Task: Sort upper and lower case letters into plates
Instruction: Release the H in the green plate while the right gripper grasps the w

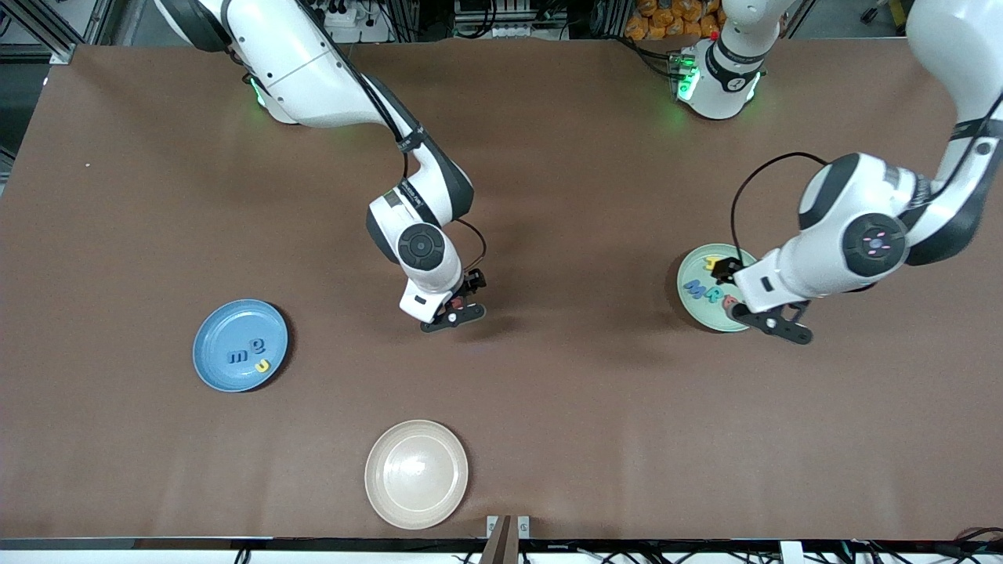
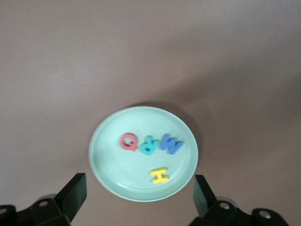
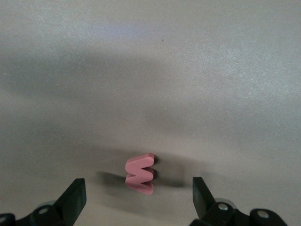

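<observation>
Now, you have the brown table (image 1: 548, 196) carrying three plates: a cream-beige plate (image 1: 416, 474) nearest the front camera, a blue plate (image 1: 240, 345) toward the right arm's end and a pale green plate (image 1: 709, 294) toward the left arm's end. Your left gripper (image 2: 141, 200) hangs over the green plate with its jaws spread wide and nothing between them. Your right gripper (image 3: 136, 200) hovers over bare table near the middle, jaws equally wide and empty, above a pink letter (image 3: 140, 173) that looks like a zigzag shape, though you cannot read it for sure. In the green plate lie a red Q (image 2: 128, 141), a teal R (image 2: 149, 145), a blue M (image 2: 170, 143) and a yellow I (image 2: 160, 175). In the blue plate sit three small letters (image 1: 252, 354), blue, teal and yellow.
</observation>
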